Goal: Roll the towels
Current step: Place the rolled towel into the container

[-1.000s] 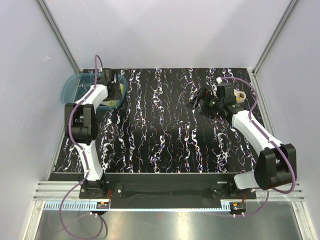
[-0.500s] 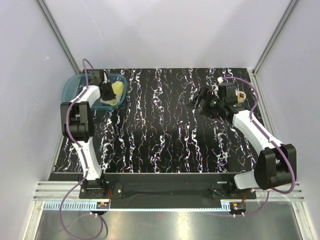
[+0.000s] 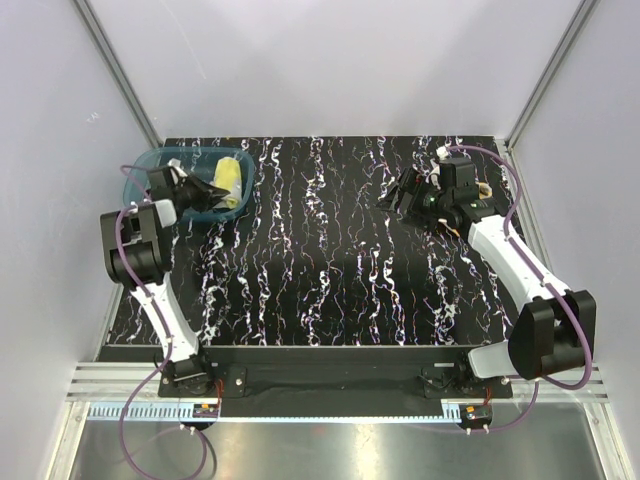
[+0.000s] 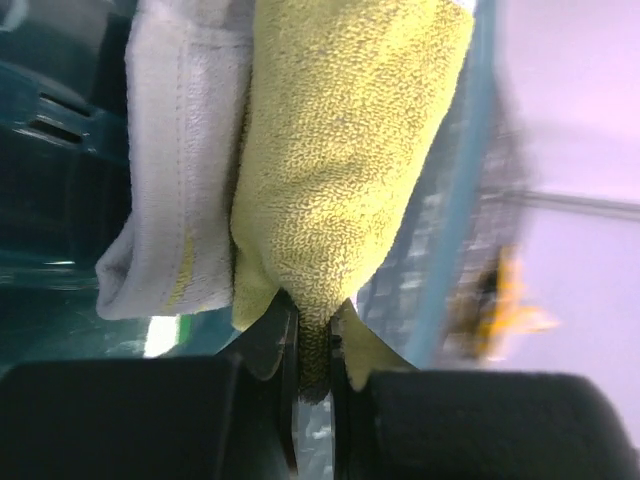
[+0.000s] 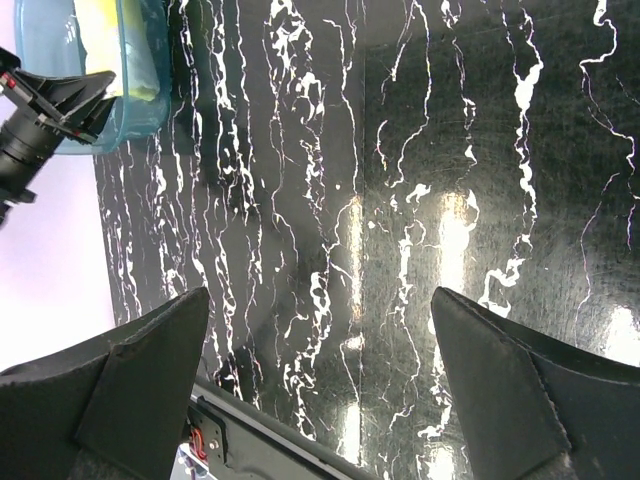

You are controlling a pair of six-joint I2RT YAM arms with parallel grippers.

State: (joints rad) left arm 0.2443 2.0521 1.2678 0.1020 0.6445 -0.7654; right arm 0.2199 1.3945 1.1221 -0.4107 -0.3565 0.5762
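Note:
A pale yellow towel (image 3: 229,179) with a grey-beige side (image 4: 170,190) sits in the teal basin (image 3: 137,167) at the table's back left. My left gripper (image 3: 217,193) reaches into the basin from the left. In the left wrist view the left gripper (image 4: 312,345) is shut on a pinched fold of the yellow towel (image 4: 345,150), which fills the view ahead of the jaws. My right gripper (image 3: 394,198) hangs above the back right of the table. The right gripper (image 5: 320,300) is open, with only bare table between its fingers.
The black table with white veins (image 3: 330,250) spreads between the arms. The basin (image 5: 150,105) stands at the table's far left corner, close to the left wall. Metal frame posts run along both side walls.
My left gripper has shut on the yellow towel, and the left arm has swung leftward, so the gripper now points right across the basin. The right gripper has shifted only slightly.

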